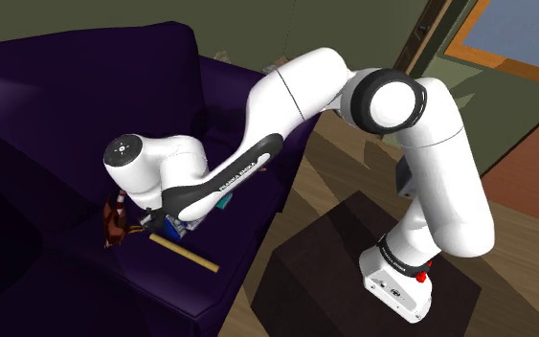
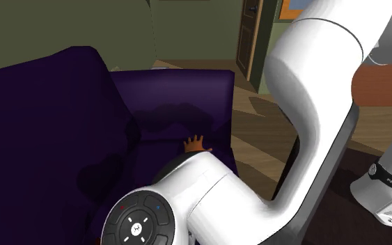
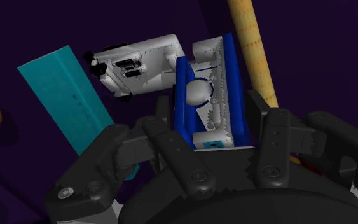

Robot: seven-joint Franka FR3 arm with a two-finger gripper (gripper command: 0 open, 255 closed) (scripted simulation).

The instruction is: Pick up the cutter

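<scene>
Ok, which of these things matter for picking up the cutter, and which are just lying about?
For the job: blue-and-white cutter; gripper.
Lying about: teal ruler; wooden ruler; white device; small brown object; purple sofa.

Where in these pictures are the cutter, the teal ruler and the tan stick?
blue cutter (image 3: 233,83): wrist view, on its blue side rail.
teal ruler (image 3: 66,102): wrist view, middle of its flat face.
tan stick (image 3: 250,44): wrist view, on its shaft.
</scene>
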